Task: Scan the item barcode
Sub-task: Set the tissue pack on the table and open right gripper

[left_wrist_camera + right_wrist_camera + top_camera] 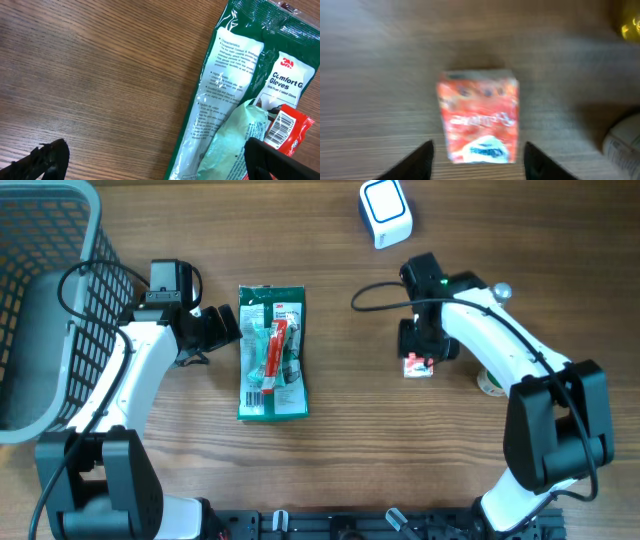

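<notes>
1. Only the overhead view takes in the whole layout; a white-and-blue scanner [385, 212] lies at the far edge of the tabletop [330, 270]; a grey mesh basket [95, 275] stands at the left edge beside the left arm; all the packages are seen outside it, on the wood.
2. The small red box [418, 367] lies on the tabletop right of centre, directly under the right claw [419, 352] and well apart from the scanner; from overhead it is largely hidden.
3. Only in the blurred right wrist view is the grip shown; the right claw's fingers [417, 162] are parted and flank the box, with wood visible on either side; nothing is gripped.
4. A green glove package [285, 395] lies at centre with a red packet [274, 350] on top; the left claw [228, 328] is just beside its left edge.
5. Only in the left wrist view can print be read; a barcode [284, 126] is seen on the red packet, beside a pale green pouch [235, 135]; the left claw is spread wide and nothing is held.
</notes>
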Controlling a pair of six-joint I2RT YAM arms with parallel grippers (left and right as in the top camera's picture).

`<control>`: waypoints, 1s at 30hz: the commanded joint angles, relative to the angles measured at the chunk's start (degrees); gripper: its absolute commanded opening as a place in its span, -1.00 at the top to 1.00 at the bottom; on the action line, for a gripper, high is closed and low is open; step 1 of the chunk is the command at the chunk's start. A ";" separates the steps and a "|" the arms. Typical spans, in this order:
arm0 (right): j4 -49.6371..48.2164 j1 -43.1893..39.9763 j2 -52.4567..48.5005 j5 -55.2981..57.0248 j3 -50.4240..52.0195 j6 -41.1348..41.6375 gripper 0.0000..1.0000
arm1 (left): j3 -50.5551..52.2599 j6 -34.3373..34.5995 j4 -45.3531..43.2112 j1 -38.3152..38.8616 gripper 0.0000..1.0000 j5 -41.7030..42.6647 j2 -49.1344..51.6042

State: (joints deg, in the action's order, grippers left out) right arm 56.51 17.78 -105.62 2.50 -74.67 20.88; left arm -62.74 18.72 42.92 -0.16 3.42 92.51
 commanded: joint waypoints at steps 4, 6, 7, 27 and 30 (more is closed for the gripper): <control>-2.43 0.37 2.60 -8.44 -0.02 0.31 0.18 | 0.15 -0.48 -0.02 -0.07 -1.00 -0.31 0.52; -4.70 0.42 2.60 -8.33 1.40 0.33 0.18 | 0.15 -0.48 -0.02 -0.07 -1.00 -0.31 0.52; -6.62 0.42 2.60 -8.31 2.56 0.35 0.18 | 0.15 -0.48 -0.02 -0.07 -1.00 -0.31 0.52; -7.65 0.31 2.51 4.26 11.17 -1.11 0.23 | 0.15 -0.48 -0.02 -0.07 -1.00 -0.31 0.52; -4.98 0.31 2.80 5.70 9.70 -1.62 0.23 | 0.15 -0.48 -0.02 -0.07 -1.00 -0.31 0.52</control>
State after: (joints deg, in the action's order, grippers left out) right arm 49.89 17.91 -104.09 4.58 -63.99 20.32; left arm -62.74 18.72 42.92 -0.16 3.42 92.51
